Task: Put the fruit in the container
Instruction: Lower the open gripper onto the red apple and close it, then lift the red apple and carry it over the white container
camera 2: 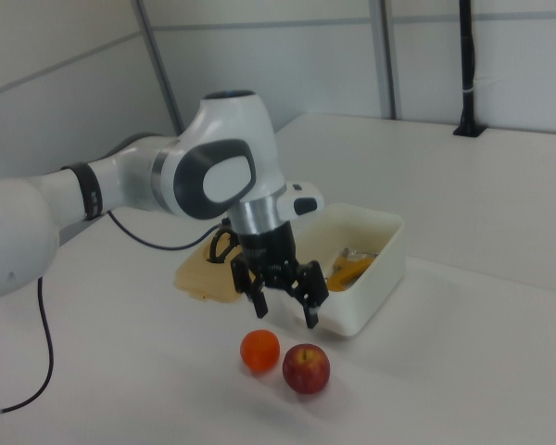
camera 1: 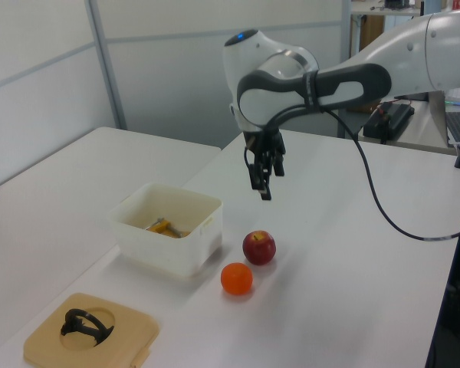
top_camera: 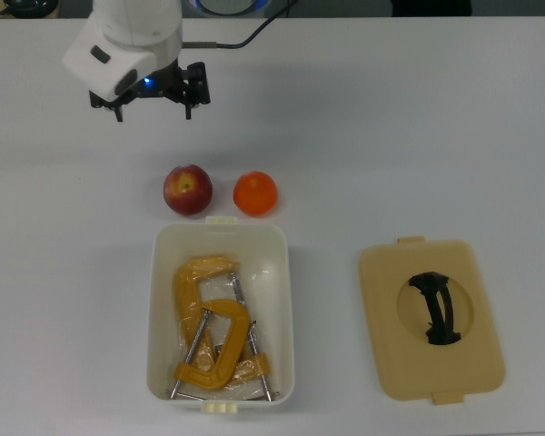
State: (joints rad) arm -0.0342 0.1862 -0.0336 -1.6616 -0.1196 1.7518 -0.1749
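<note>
A red apple (top_camera: 188,189) and an orange (top_camera: 255,193) lie side by side on the white table, just beyond one short end of the white container (top_camera: 154,309). My gripper (top_camera: 154,111) hangs above the table, farther from the container than the apple, open with nothing between its fingers. In the left view the gripper (camera 1: 261,188) is above and behind the apple (camera 1: 259,248) and the orange (camera 1: 236,279). In the right view the gripper (camera 2: 285,313) hovers over both fruits, the apple (camera 2: 306,368) and the orange (camera 2: 259,350), with the container (camera 2: 375,269) behind.
Yellow metal clamps (top_camera: 209,327) lie inside the container. A flat beige lid (top_camera: 381,291) with a black handle rests on the table at the top view's right of the container. A black cable (top_camera: 254,54) runs from the arm across the table's far side.
</note>
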